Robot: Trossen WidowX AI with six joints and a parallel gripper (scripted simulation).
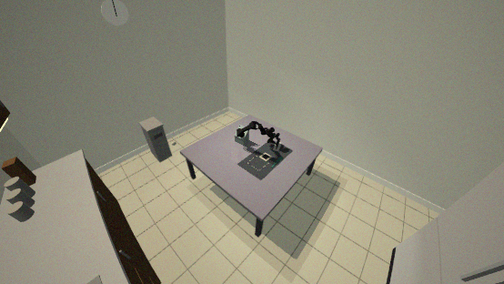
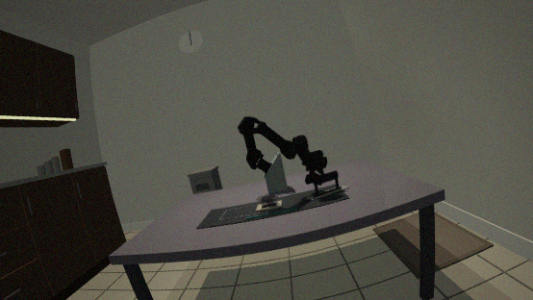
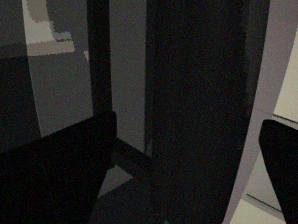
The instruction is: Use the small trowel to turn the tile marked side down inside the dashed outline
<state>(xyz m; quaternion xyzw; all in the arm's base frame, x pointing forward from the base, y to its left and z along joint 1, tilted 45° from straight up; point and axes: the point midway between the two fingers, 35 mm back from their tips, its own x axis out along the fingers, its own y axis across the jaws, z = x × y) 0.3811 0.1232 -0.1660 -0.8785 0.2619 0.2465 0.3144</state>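
The trowel (image 2: 332, 192) (image 3: 200, 75) rests at the right end of the dark mat (image 1: 260, 175) (image 2: 208, 222) in the exterior view, its dark handle raised over a pale blade. My gripper (image 2: 323, 179) (image 3: 189, 126) is open and low at the handle. In the wrist view the handle runs between the two fingers, with a gap visible to the right finger. The tile (image 1: 265, 157) (image 2: 269, 206), pale-rimmed with a dark middle, lies flat on the mat beside the dashed outline (image 2: 225, 214). Whether it overlaps the outline's edge is too small to tell.
A teal strip (image 1: 276, 162) (image 2: 271, 212) lies on the mat along one side of the tile. A pale upright panel (image 2: 276, 178) stands by the arm's base at the back. The purple-grey table (image 1: 214, 157) (image 2: 168, 240) extends around the mat.
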